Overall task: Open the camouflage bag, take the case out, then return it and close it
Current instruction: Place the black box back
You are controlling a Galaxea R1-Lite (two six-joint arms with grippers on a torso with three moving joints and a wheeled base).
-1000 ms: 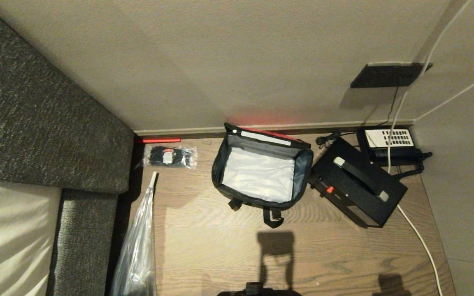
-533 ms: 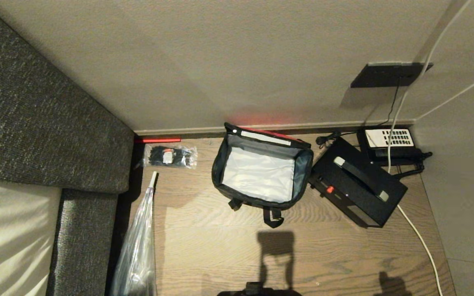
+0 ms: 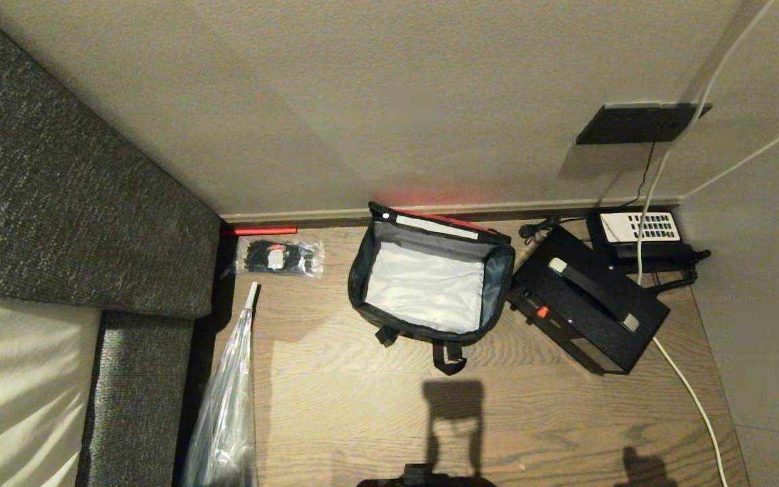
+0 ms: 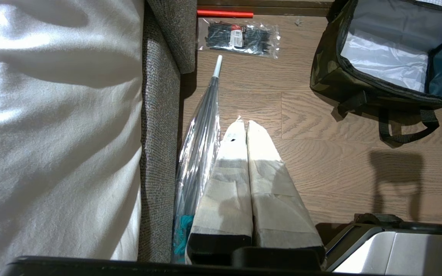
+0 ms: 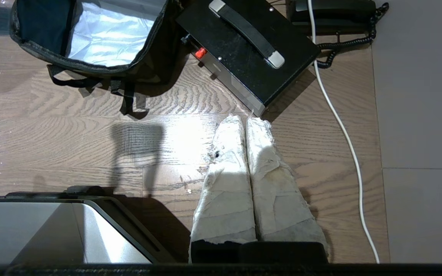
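Here the camouflage bag (image 3: 430, 287) is seen standing open on the wooden floor (image 3: 362, 406) close to the wall, its lid folded back against the skirting and its pale lining laid bare; nothing can be made out inside it. The case (image 3: 585, 308) lies on the floor just beside the bag, on the side toward the corner, where a black telephone (image 3: 636, 237) and a white cable (image 3: 687, 392) are also found. A clear packet of black ties (image 3: 280, 258) is set on the other side of the bag, near the sofa (image 3: 78, 203), and a transparent folded umbrella (image 3: 224, 406) is leaned along the sofa's edge. Neither arm is shown in the head view. In the wrist views the left gripper (image 4: 244, 124) is held over the floor beside the umbrella with its padded fingers pressed together and empty, and the right gripper (image 5: 244, 119) is held likewise, closed on nothing, just short of the case's near corner. The removal is judged done; returning the case remains. For that, the right gripper would have to be opened and brought onto the case's handle.
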